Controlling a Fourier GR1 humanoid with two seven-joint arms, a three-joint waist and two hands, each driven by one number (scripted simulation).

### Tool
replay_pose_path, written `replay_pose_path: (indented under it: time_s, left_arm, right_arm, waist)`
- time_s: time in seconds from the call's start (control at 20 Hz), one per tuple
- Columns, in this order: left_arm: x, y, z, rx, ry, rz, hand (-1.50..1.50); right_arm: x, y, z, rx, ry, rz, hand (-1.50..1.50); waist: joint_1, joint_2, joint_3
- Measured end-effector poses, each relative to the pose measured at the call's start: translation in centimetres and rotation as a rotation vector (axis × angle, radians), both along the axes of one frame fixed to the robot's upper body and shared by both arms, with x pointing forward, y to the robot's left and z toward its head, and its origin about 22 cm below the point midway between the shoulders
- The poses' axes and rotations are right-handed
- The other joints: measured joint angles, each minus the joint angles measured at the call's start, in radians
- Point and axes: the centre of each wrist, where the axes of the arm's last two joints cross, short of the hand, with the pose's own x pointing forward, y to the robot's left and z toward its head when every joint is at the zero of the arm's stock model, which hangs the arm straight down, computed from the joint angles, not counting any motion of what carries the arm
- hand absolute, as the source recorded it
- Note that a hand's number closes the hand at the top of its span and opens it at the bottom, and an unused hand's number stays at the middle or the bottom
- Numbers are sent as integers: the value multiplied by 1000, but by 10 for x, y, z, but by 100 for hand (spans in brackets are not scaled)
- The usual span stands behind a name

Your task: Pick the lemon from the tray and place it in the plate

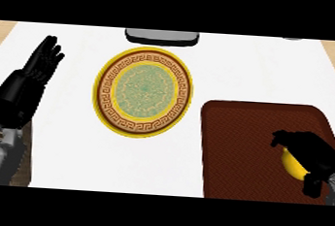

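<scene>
A yellow lemon (pixel 292 164) lies on the dark brown tray (pixel 240 143) at the lower right, mostly covered by my right hand (pixel 313 154). That hand's black fingers curl over the lemon from the right, with only the fruit's left side showing. The plate (pixel 144 92), gold-rimmed with a brown band and green centre, rests on the white counter left of the tray and holds nothing. My left hand (pixel 38 68) stays open at the left edge, fingers pointing up, away from both plate and tray.
A grey, dark-rimmed object (pixel 162 36) sits at the counter's back edge, just beyond the plate. White counter (pixel 67 147) stretches between my left arm and the tray. Wooden floor shows at both upper corners.
</scene>
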Motion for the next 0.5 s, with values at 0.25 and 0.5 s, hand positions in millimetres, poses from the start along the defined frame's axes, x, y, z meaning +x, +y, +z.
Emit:
replay_pose_path:
  time_s: [0.25, 0.5]
  left_arm:
    - [2, 1, 2, -3, 7, 9, 0]
    - [-4, 18, -1, 5, 26, 81, 0]
  right_arm:
    - [-2, 6, -1, 30, -125, -48, 150]
    - [-24, -3, -9, 34, -197, -490, 150]
  waist:
    - [-12, -3, -2]
    - [-96, -31, -17]
